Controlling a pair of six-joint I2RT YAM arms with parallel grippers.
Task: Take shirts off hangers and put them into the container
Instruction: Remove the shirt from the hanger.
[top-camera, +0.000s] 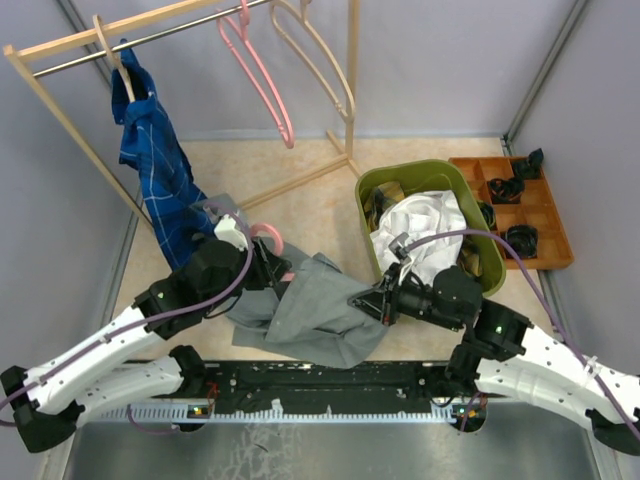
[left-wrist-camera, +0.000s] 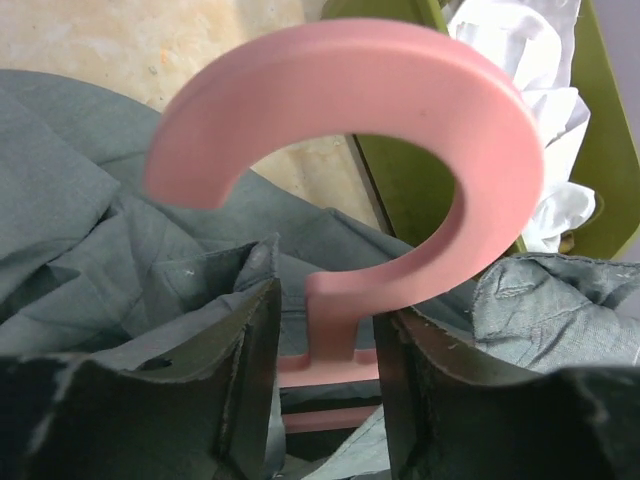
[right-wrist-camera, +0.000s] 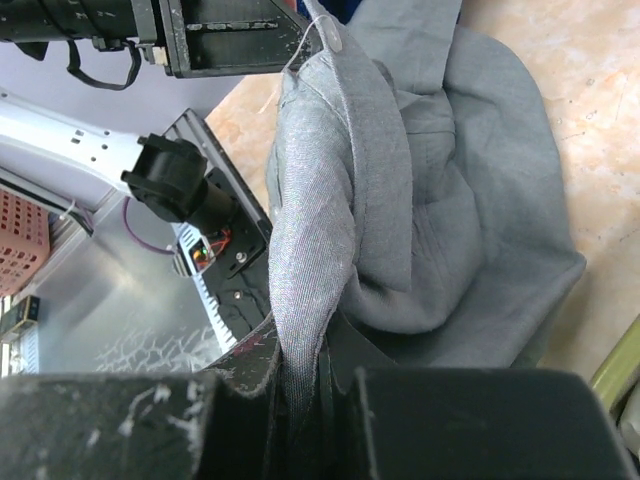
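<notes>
The left tool (left-wrist-camera: 328, 305) has its jaws apart, one on each side of the neck of the flat pink plastic hanger (left-wrist-camera: 400, 90). Slim gaps show on both sides, so nothing is clamped yet. The right tool (right-wrist-camera: 300, 390) is pressed together on a fold of the soft grey button-up shirt (right-wrist-camera: 450, 230). That shirt is heaped on the beige counter (top-camera: 300, 190) just beside the olive-green rectangular plastic container (top-camera: 400, 168), with the hanger's body hidden in its collar.

As I judge the risks:
- Collar cloth lies close to the left jaws and could get pinched along with the neck, so a pull would drag shirt and hanger together.
- A fastened button could snag the hanger's shoulders.
- The right tool's thin pinch could slip.

A crumpled white shirt (top-camera: 425, 225) lies in the container. No brand, label or writing is readable in any view.
</notes>
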